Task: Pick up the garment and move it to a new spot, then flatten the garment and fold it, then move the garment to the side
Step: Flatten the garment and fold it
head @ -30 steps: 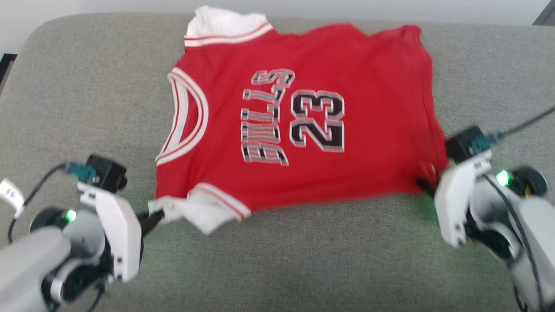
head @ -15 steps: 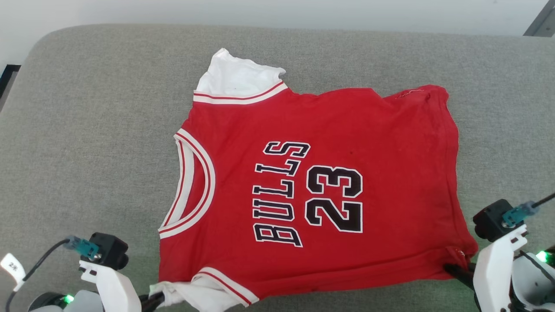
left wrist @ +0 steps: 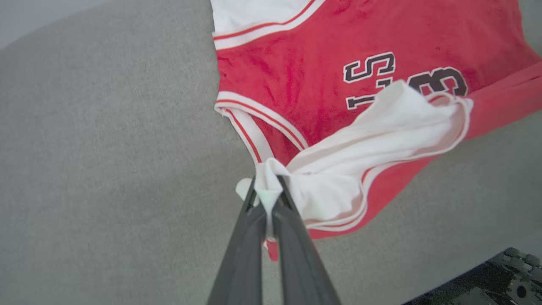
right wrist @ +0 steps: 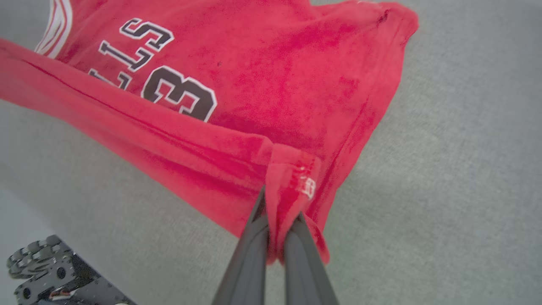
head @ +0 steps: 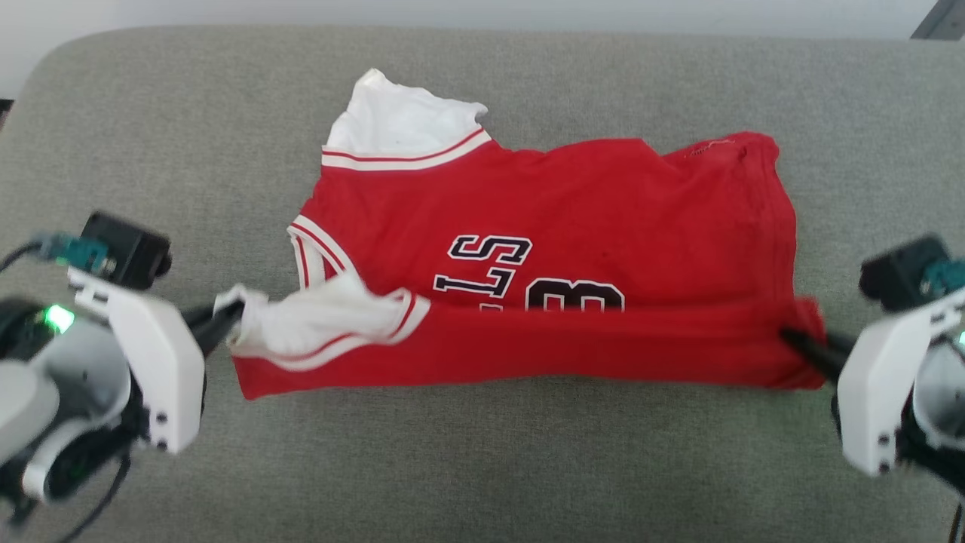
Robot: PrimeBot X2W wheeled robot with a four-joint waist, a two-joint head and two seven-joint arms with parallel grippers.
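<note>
The garment (head: 573,219), a red jersey with white sleeves and black lettering, lies on the grey cushion with its near half lifted and folded over toward the far side. Part of the lettering and the number is covered by the fold. My left gripper (head: 226,320) is shut on the near white sleeve (left wrist: 338,169), pinched between the dark fingers (left wrist: 254,220). On the other side, my right gripper (head: 795,343) is shut on the near hem corner (right wrist: 292,186) of the garment (right wrist: 254,76). The far white sleeve (head: 399,128) lies flat.
A grey fabric cushion (head: 482,467) carries everything, with bare cloth on all sides of the jersey. Its rounded far edge (head: 90,45) meets a pale wall. Dark robot base parts (right wrist: 46,271) show at the lower left of the right wrist view.
Both grippers have lifted the near edge of the garment and carried it away from me, folding the lower half over the lettering. The head camera has also shifted.
</note>
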